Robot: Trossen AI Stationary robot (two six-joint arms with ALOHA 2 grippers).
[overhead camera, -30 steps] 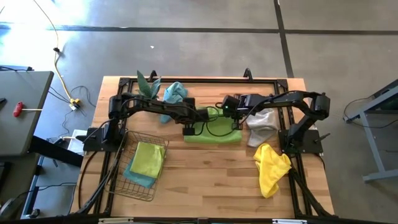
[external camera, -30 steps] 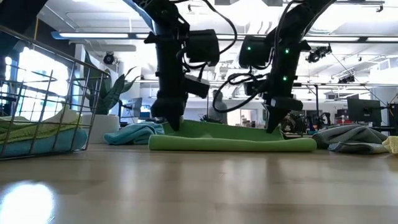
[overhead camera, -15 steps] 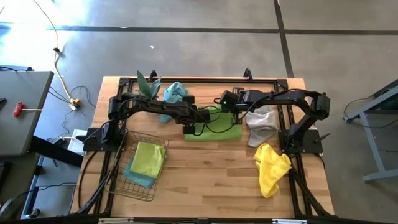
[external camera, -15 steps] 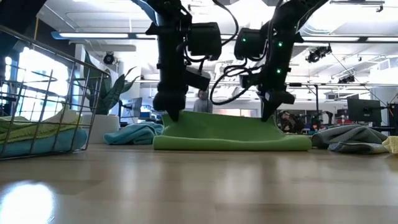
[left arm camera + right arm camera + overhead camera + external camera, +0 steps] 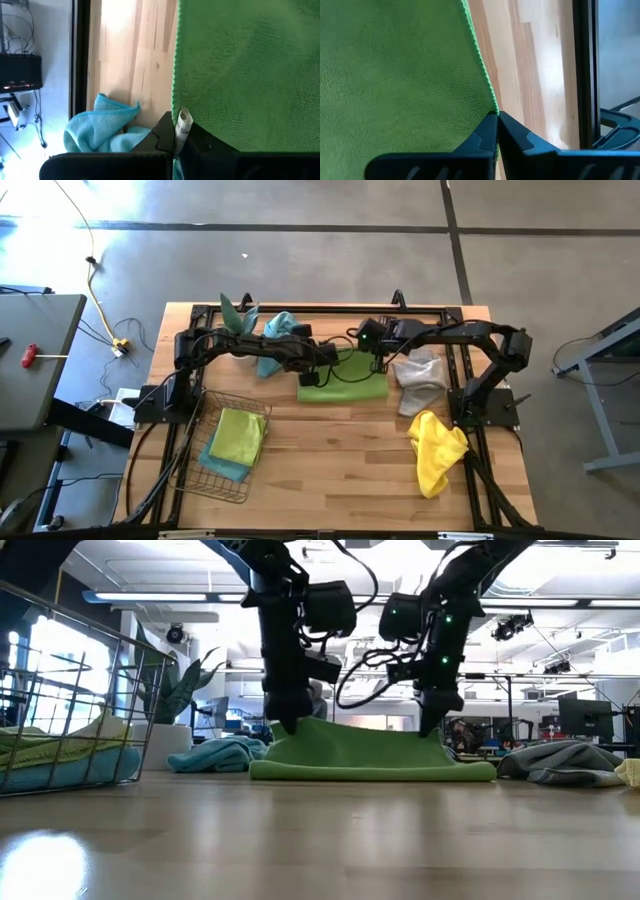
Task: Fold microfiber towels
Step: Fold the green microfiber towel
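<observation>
Two dark robot arms work over a wooden desk (image 5: 330,470), each holding one corner of a lime green towel (image 5: 345,383) that lies near the desk's far edge, at its middle. The left gripper (image 5: 176,131) has its jaws closed on the towel's left far corner, beside a small white label; the right gripper (image 5: 497,116) has its jaws closed on the right far corner. Seen from desk height, the green towel (image 5: 365,752) hangs up from both pinched corners, while its near fold rests flat on the wood.

A dark wire-mesh basket (image 5: 195,465) sits by the desk's left edge, holding a folded green towel (image 5: 238,434) on top of a folded teal towel (image 5: 224,467). A crumpled yellow towel (image 5: 435,450) lies toward the right edge, with a rumpled pale grey towel (image 5: 420,382) just beyond it, close to the green one. A loose teal towel (image 5: 277,335) is heaped near the far left corner, next to a small potted plant (image 5: 236,315).
</observation>
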